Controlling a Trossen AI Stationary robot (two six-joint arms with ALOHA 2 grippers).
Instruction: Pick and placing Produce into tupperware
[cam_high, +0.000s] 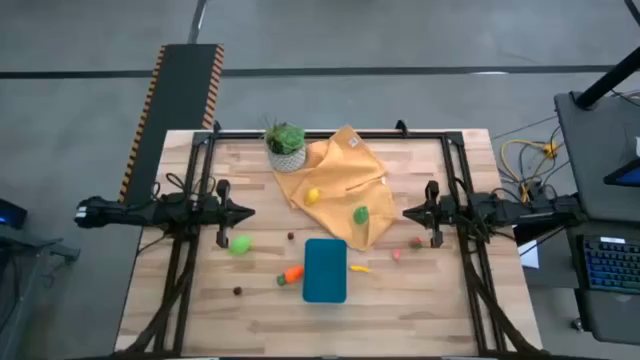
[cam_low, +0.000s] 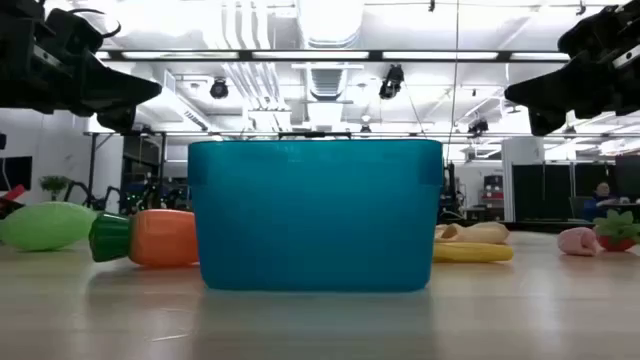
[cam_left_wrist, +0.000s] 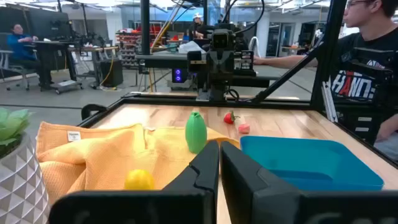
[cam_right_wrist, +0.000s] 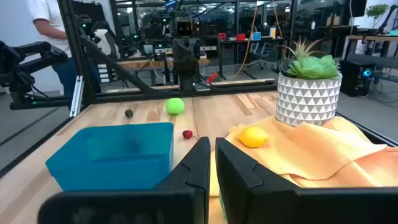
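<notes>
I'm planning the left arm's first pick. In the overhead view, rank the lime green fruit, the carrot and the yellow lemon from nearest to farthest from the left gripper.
1. Lime green fruit: on bare wood, right beside the left gripper.
2. Lemon: on the yellow cloth, a bit nearer than the carrot.
3. Carrot: against the blue container's left side.

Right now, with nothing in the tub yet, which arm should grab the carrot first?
Left, probably. The carrot lies just left of the teal tupperware, on the side of the left claw. The right claw would have to reach across the tub. Both claws hover with fingers nearly shut.
</notes>
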